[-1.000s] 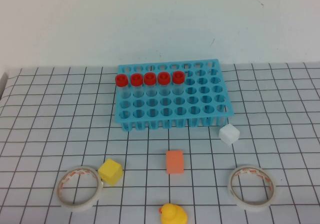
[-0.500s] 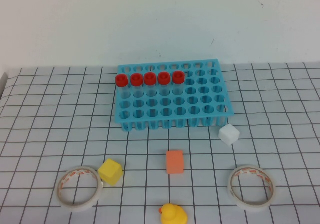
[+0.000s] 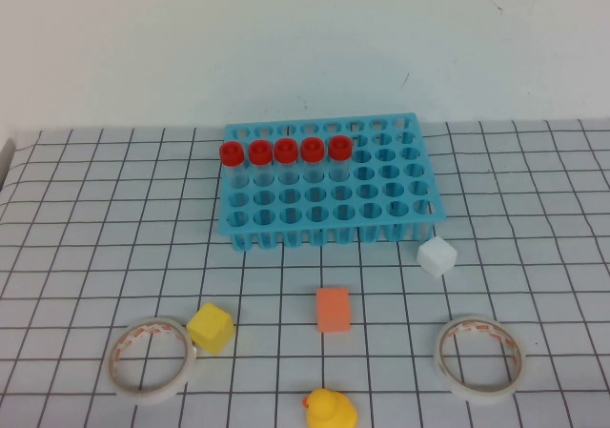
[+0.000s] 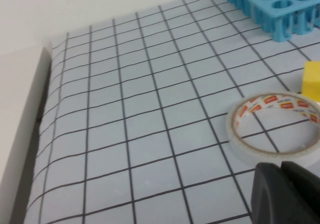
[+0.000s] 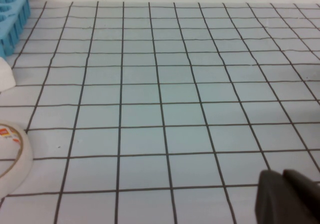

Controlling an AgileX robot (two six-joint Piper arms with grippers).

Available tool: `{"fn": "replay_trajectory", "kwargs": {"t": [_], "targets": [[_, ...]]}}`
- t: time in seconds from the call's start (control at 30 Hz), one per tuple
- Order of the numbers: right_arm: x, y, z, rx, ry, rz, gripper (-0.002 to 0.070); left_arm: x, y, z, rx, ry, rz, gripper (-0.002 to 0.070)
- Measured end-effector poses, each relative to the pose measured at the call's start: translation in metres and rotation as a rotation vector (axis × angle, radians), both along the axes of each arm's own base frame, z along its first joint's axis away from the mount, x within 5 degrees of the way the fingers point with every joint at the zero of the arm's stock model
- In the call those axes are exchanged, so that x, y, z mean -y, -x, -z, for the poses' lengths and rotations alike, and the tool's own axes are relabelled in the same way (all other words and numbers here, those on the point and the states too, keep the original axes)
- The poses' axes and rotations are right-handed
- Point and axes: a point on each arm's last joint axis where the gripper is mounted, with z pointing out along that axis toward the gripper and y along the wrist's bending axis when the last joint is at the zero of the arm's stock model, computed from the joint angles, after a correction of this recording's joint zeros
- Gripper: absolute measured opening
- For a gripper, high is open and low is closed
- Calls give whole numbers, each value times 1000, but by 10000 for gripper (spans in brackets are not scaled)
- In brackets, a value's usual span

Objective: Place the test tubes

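Observation:
A blue test tube rack (image 3: 381,192) stands at the back middle of the gridded table. Several clear tubes with red caps (image 3: 286,151) stand upright in a row in its second row from the back, on the left side. Neither arm shows in the high view. In the left wrist view my left gripper (image 4: 281,168) is shut and empty, just short of a tape roll (image 4: 274,125), with the rack's corner (image 4: 280,7) beyond. In the right wrist view my right gripper (image 5: 283,175) is shut and empty over bare grid, the rack's edge (image 5: 12,14) far off.
In front of the rack lie a white cube (image 3: 437,256), an orange block (image 3: 333,309), a yellow cube (image 3: 211,328), a yellow rubber duck (image 3: 330,410) at the near edge, and two tape rolls (image 3: 149,357) (image 3: 479,356). A wall runs behind the table.

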Motion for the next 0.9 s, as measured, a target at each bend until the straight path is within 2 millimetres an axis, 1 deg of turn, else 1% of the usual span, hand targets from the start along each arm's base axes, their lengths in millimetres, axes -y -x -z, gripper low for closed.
{"fn": "replay_trajectory", "kwargs": {"t": [0.17, 0.9], "targets": [[0, 0, 0, 0, 0, 0, -1, -3, 0, 0, 0, 0, -62, 0], [0, 0, 0, 0, 0, 0, -1, -4, 0, 0, -2, 5, -70, -1]]}}
